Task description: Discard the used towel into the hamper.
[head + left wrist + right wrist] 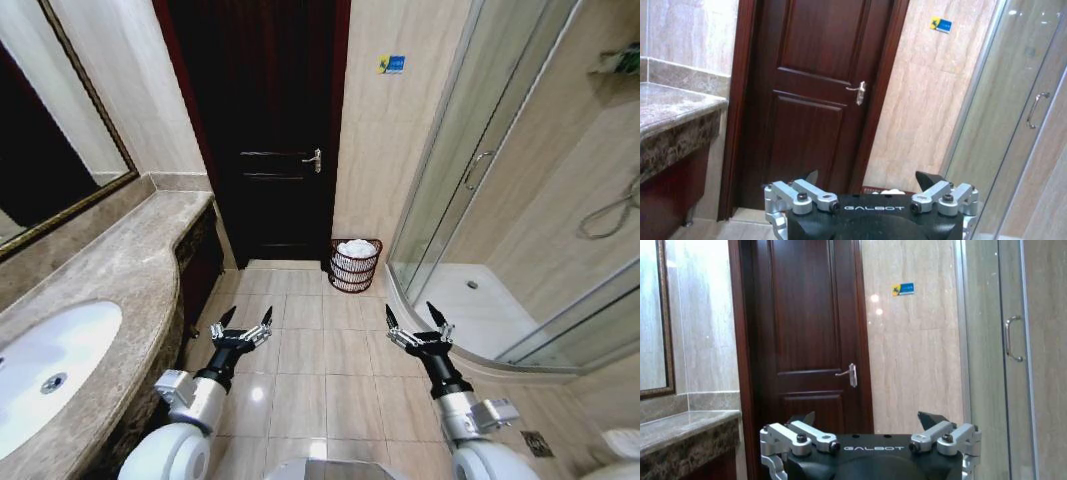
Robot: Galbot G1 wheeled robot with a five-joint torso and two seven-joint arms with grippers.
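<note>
1. Head view: my left gripper (pixel 246 323) and right gripper (pixel 417 318) are held level above the tiled floor (pixel 320 350), side by side, well apart. Both stand with fingers spread wide, nothing between them.
2. The hamper (pixel 354 268) stands on the floor at the foot of the wall between the dark door (pixel 262 120) and the glass shower enclosure (pixel 500 180), well ahead of both grippers. A white towel (pixel 357 247) lies in its top.
3. Head view gives the marble counter (pixel 110 280), white sink (pixel 45 370) and mirror (pixel 40 150) on my left.
4. Left wrist view: left gripper (pixel 872 180) gaping, empty; only a sliver of hamper rim and white cloth peeks over its body. "GALBOT" reads on the housing.
5. Right wrist view: right gripper (pixel 867 419) gaping, empty; "GALBOT" again.
6. A blue-and-yellow wall sticker (pixel 903 289) is up beside the door; its writing is too small to read.
</note>
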